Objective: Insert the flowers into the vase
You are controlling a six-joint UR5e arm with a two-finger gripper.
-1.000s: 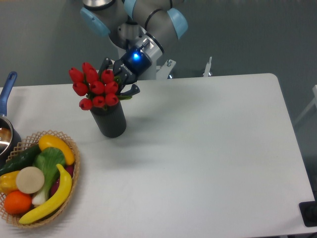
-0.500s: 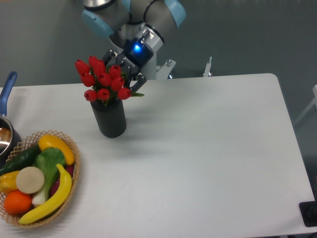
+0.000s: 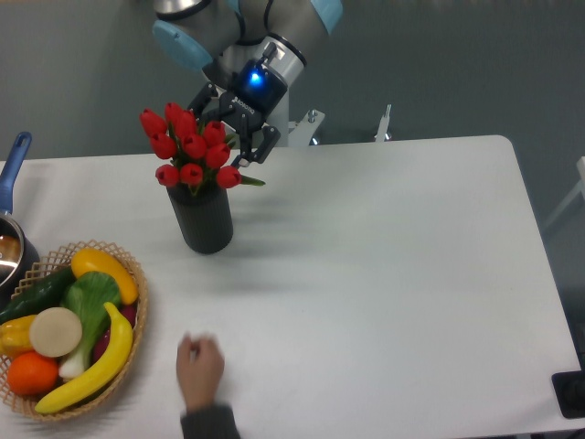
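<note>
The flowers [image 3: 190, 146], a tight bunch of red tulip buds with green leaves, stand upright with their stems inside the vase [image 3: 207, 224], a matte black cylinder on the white table [image 3: 384, 256] at the back left. My gripper [image 3: 234, 122] hangs just behind and to the right of the buds. Its dark fingers [image 3: 261, 144] are spread apart and hold nothing, though one finger is still close to the rightmost buds.
A wicker basket [image 3: 139, 291] of fruit and vegetables sits at the front left. A blue-handled metal pot [image 3: 13, 174] stands at the left edge. A person's hand [image 3: 199, 366] reaches onto the table from the front edge.
The bunch went from tilted left to upright in the vase. My gripper opened and drew back and to the right. A person's hand has come in at the front.
</note>
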